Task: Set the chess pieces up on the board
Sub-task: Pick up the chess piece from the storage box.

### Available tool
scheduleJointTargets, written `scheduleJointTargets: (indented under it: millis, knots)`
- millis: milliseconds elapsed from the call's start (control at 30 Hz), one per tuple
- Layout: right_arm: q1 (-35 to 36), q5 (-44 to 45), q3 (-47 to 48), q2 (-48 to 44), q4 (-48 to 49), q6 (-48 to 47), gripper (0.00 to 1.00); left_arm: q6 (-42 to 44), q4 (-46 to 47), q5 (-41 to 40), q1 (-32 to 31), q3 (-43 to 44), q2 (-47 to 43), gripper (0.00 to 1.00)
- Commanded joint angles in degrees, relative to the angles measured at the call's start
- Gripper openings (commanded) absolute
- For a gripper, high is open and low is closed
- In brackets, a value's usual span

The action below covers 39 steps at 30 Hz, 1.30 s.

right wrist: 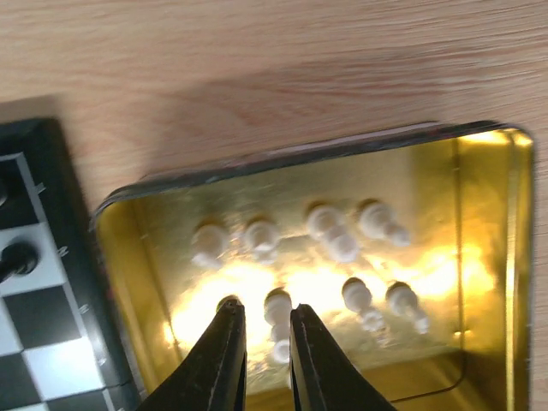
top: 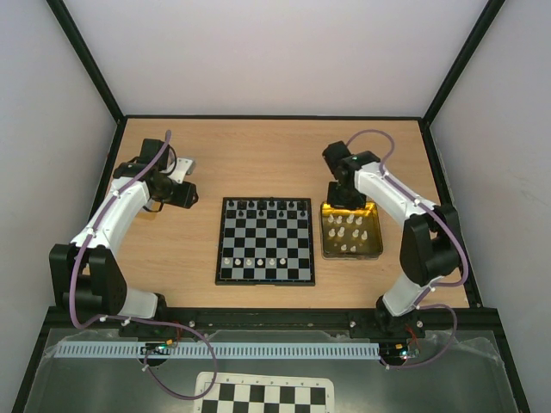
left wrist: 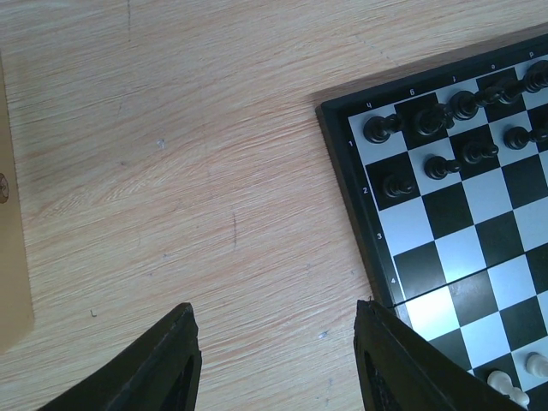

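Roughly a third done on the cream side, at a guess. Shows the small black-framed chessboard [top: 267, 234] mid-counter, with tiny black chessmen [top: 263, 205] filling its far ranks and only a short row of tiny cream plastic chessmen [top: 255, 260] along its near side. Leaves about ten more lying in the shiny gold tin tray [top: 379, 231] just right of the board. Has the right gripper [right wrist: 261, 321] above that tray, jaws narrowed over the cream chessmen [right wrist: 279, 315]. Holds the left gripper [left wrist: 276, 312] over bare wooden counter [left wrist: 171, 171] left of the board, jaws apart and empty. Needs many more trips, probably.
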Motion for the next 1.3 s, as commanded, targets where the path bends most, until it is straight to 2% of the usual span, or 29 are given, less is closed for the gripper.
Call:
scheduleJointTargets:
  millis: [0, 200, 467, 733, 967, 1267]
  knots:
    - [-3.86, 1.92, -0.50, -0.63, -0.95, -2.27, 0.15, -0.40, -0.19, -0.94, -0.32, 1.05, 0.20, 0.51]
    - [-4.18, -0.48, -5.46, -3.19, 0.15, -1.15, 0.15, -0.40, -0.27, -0.97, -0.32, 1.19, 0.47, 0.51]
    - [-4.05, -1.34, -13.86, -14.91, -0.83, 3.42, 0.15, -0.29, -0.61, -0.67, -0.32, 1.74, 1.35, 0.51]
    - [-2.03, -2.93, -20.45, -21.37, -2.16, 5.36, 0.19, -0.34, -1.10, -0.53, -0.32, 3.07, 2.56, 0.51]
    - [2.10, -3.72, -22.42, -21.83, -0.88, 8.63, 0.20, 0.10, -1.58, -1.08, -0.32, 3.06, 3.00, 0.51]
    - [2.85, -3.70, -21.39, -17.62, 0.90, 5.98, 0.20, 0.54, -1.39, -3.29, -0.82, 3.04, 6.40, 0.57]
